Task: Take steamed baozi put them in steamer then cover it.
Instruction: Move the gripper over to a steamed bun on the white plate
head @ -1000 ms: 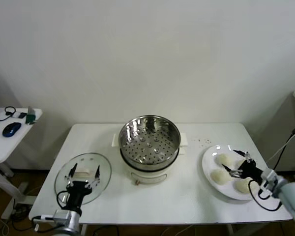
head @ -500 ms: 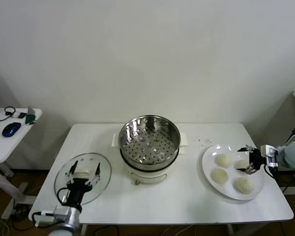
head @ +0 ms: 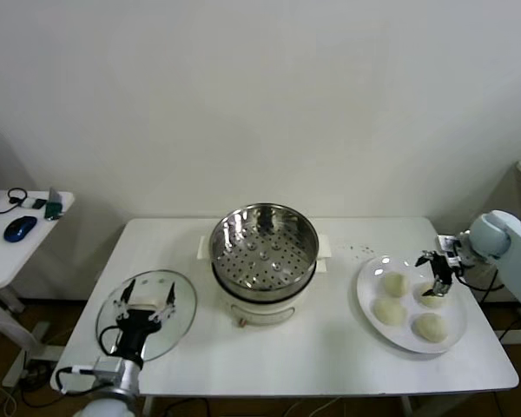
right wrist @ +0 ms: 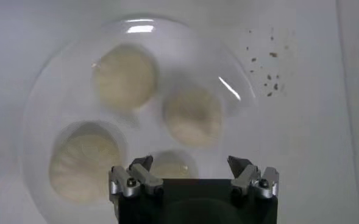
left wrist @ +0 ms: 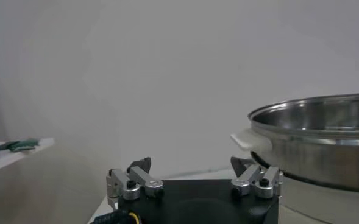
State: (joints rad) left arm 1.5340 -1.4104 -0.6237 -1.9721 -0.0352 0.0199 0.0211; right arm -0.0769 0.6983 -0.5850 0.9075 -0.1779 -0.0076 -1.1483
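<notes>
Partly hidden behind the right tool: one steamed baozi near the bench's right edge. Cut off in the left wrist view: the steamer. Blurred in the right wrist view: the plate. Part-covered by the left tool: the cover.

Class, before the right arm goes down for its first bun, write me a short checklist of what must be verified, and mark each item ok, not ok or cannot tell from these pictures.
1. Right claw open: ok, its fingers stand apart over the plate.
2. Right claw over a bun: ok, it hangs above the far right bun.
3. All four buns on the plate: ok, none in the steamer yet.
4. Steamer uncovered, tray free: ok.
5. Lid out of the way: ok, it lies on the table left of the steamer.
6. Left claw clear of the path: ok, open above the lid, holding nothing.
</notes>
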